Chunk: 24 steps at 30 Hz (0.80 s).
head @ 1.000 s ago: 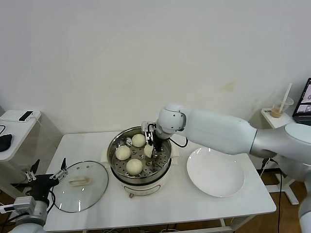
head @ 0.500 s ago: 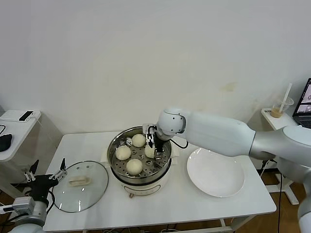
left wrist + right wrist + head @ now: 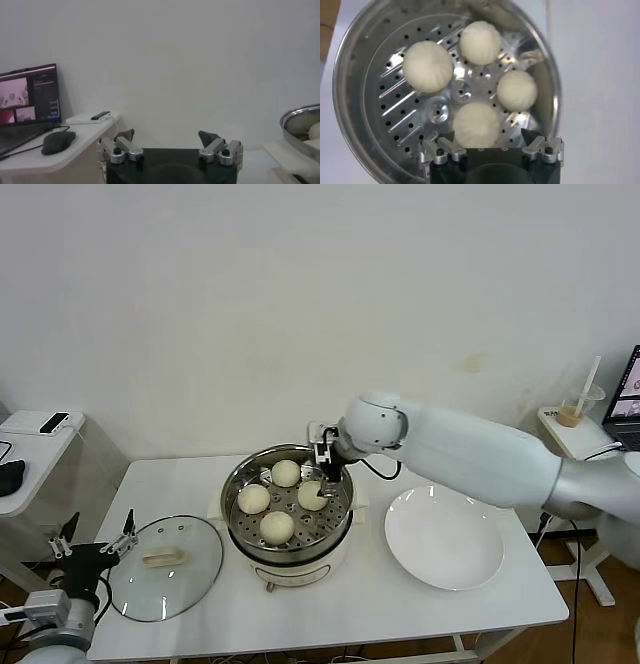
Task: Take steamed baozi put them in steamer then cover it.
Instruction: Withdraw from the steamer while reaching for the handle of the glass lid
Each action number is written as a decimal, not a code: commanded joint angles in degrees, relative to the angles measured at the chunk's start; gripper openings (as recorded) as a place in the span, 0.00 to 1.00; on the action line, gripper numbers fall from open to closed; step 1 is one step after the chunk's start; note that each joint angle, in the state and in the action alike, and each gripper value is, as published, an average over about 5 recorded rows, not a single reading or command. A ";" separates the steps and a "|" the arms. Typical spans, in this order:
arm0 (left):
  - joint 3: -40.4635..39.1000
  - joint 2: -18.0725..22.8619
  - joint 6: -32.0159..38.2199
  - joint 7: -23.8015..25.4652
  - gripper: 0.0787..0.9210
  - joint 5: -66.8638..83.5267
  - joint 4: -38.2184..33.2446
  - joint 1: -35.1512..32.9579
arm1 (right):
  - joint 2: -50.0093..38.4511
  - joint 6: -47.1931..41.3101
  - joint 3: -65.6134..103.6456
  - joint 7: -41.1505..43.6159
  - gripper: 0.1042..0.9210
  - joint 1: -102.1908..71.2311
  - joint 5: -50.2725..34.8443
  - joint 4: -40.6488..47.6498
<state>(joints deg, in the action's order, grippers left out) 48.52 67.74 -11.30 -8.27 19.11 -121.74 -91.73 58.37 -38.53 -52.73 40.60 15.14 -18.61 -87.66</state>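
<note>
No brand, label or readable writing shows on any of the things here.

The steamer (image 3: 290, 529) stands on the white desk (image 3: 340, 594) and serves as the landmark. All four steamed baozi (image 3: 277, 527) lie inside it on the perforated tray, spread in a rough ring and apart from one another; the right wrist view shows them (image 3: 475, 124) clearly, each resting on the tray with bare perforated metal between them.

The right hand (image 3: 328, 452) hangs over the steamer's far right rim, its fingers spread wide and holding nothing; the nearest bun lies just beneath it, not touched. The white right arm reaches in from the steamer's right side and passes above the back part of the desk.

The cover (image 3: 165, 567) lies flat on the desk to the left of the steamer, handle up, close beside the pot without touching it. A white plate (image 3: 444, 539), bare, lies on the desk to the right of the steamer, near it.

The left hand (image 3: 95, 546) is parked high, beyond the cover on the side away from the steamer, at the desk's left edge; its fingers stand apart and grasp nothing, as the left wrist view (image 3: 171, 145) confirms.

Farther left of the steamer, off the desk, a side table carries a black mouse (image 3: 58, 142), a laptop (image 3: 27, 102) with a lit screen and a small white box. Far to the right a plastic cup with a straw (image 3: 580, 406) stands on another stand.
</note>
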 commanded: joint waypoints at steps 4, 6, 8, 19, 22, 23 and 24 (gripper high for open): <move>-0.62 0.32 0.17 0.14 0.88 -0.42 0.19 0.49 | -11.01 16.35 26.68 -35.62 0.88 -31.11 -5.44 -13.42; -0.86 0.59 0.79 0.79 0.88 -1.16 0.45 0.57 | -10.65 21.83 34.19 -38.93 0.88 -39.99 -2.43 -14.87; -1.24 0.82 1.66 1.63 0.88 -2.02 1.14 0.65 | -9.81 26.56 41.20 -40.73 0.88 -47.93 0.38 -15.94; -4.91 2.66 7.46 3.01 0.88 -9.16 5.42 0.94 | 3.26 52.55 78.04 -36.45 0.88 -81.98 13.46 -15.74; -5.76 2.83 10.28 2.59 0.88 -17.71 7.77 0.82 | 8.64 56.50 86.38 -33.58 0.88 -88.71 14.71 -17.07; -5.94 2.76 10.97 2.33 0.88 -21.16 8.48 0.76 | 10.17 56.49 88.92 -32.89 0.88 -90.86 14.25 -17.97; -6.03 2.66 11.57 2.24 0.88 -25.06 9.20 0.65 | 11.68 55.85 91.31 -32.45 0.88 -92.80 13.39 -18.94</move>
<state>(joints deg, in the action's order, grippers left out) 44.22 70.15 -5.58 -6.14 11.66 -117.03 -90.91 59.08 1.15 7.65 8.16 -49.40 -9.94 -102.28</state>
